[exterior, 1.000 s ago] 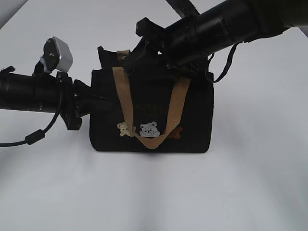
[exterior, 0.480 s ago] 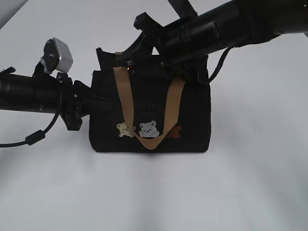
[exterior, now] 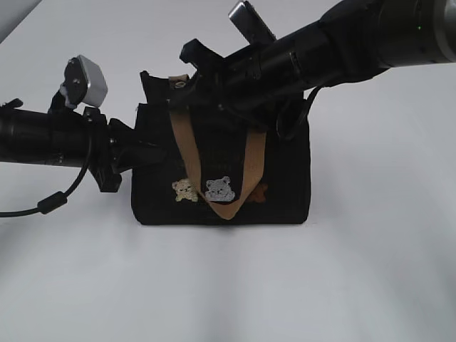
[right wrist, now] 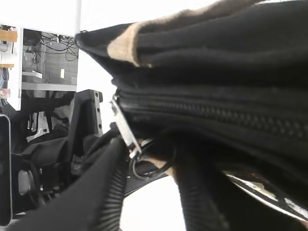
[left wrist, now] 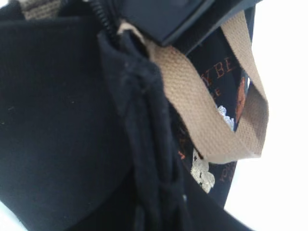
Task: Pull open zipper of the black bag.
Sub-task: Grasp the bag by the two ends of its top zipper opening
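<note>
Black bag [exterior: 221,171] is sitting upright in the centre of the exterior frame on the white table [exterior: 356,271], tan handle [exterior: 187,153] drooping down over the bear patches [exterior: 219,189].

Left gripper [exterior: 139,153] is coming in from the left edge and pressing into the bag's left end panel. Left wrist view is showing bunched black fabric right at the lens, so it looks clamped on the bag end. Purpose, as I read it: anchoring the bag so it isn't sliding along when the zipper gets pulled.

Right gripper [exterior: 187,75] is reaching across from the upper right, tip sitting over the bag's top edge at upper centre-left. Right wrist view is showing the zipper [right wrist: 216,115] running closed along the top, with its slider and silver ring pull [right wrist: 144,166] at lower centre, lying between the two ribbed fingers [right wrist: 108,192]. Fingers are standing apart either side of the ring; I can't tell if they're actually pinching it yet, the view is dark there.

Zipper teeth are looking shut along the whole visible run, so the pull isn't done yet
</note>
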Robot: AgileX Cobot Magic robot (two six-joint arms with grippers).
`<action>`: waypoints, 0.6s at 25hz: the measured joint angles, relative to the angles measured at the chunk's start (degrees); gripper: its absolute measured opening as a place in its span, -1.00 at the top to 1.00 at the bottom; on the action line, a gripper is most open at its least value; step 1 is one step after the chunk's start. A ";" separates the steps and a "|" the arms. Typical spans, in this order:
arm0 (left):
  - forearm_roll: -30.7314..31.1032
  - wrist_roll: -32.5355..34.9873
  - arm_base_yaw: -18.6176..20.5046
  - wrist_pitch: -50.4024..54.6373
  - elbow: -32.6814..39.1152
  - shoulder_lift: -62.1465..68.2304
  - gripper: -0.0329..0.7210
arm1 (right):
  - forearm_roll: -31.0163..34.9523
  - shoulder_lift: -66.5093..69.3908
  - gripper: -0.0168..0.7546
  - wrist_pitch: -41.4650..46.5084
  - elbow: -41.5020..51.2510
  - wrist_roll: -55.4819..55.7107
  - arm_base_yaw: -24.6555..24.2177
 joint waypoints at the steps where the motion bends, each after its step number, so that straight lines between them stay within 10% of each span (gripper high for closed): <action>1: 0.00 0.00 0.00 0.00 0.00 0.00 0.75 | 0.05 0.00 0.26 0.00 0.00 0.00 0.00; 15: -0.53 0.00 0.00 0.38 -0.20 0.00 0.75 | 0.23 -1.58 0.30 -1.17 0.23 0.13 -0.46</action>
